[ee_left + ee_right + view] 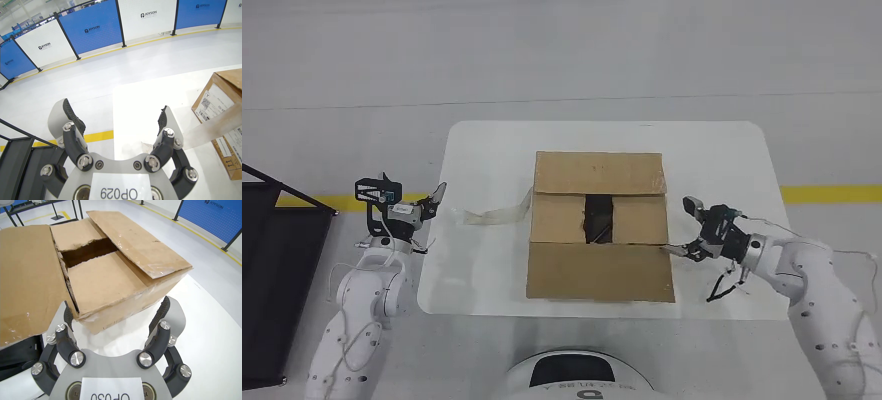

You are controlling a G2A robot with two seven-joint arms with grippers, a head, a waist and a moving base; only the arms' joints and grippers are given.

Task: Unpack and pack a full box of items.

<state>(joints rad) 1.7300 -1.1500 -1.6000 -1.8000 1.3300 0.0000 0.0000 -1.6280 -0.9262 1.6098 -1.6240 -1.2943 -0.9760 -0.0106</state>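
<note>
A brown cardboard box (597,225) stands mid-table with its near outer flap folded outward and the far one inward. Its inner flaps (102,277) lie nearly flat, leaving a dark gap (598,218) between them; the contents are hidden. A loose strip of clear tape (492,213) runs from the box's left side toward my left gripper (434,203). That gripper (115,109) is open at the table's left edge, and the tape (208,130) passes just outside one finger. My right gripper (685,230) is open at the box's right side, its fingers either side of a lower box corner (115,308).
The white table (722,160) has bare room around the box on all sides. A black rack (272,270) stands on the floor left of the table. A yellow floor line (832,192) runs behind, and blue and white fence panels (90,30) stand far off.
</note>
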